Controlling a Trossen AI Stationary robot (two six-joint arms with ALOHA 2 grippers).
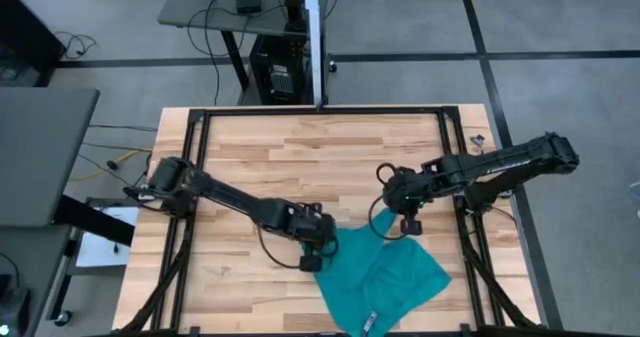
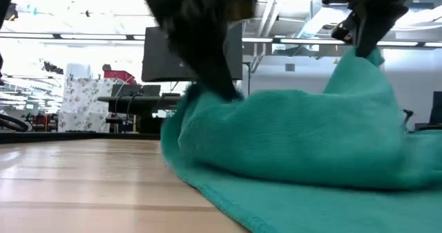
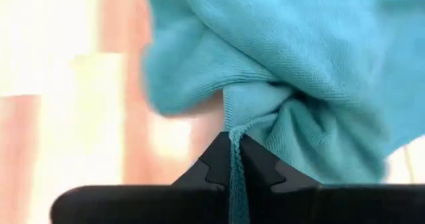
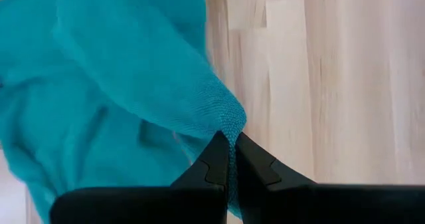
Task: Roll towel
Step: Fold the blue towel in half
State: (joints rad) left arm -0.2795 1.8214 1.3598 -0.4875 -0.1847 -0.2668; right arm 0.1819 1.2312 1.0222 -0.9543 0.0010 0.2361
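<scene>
One teal soft fabric towel (image 1: 385, 277) lies crumpled on the near right part of the pale wooden tabletop (image 1: 260, 157), its long axis running diagonally from far left to near right. Two end effectors pinch it: the left end effector (image 1: 312, 260) clamps its left edge, the right end effector (image 1: 392, 222) its far corner, lifted.

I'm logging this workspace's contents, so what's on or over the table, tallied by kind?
Teal towels: 1, the towel, crumpled on the wooden table.
Grippers: 2, the left gripper and the right gripper, each pinching a towel edge.
Total: 3
</scene>
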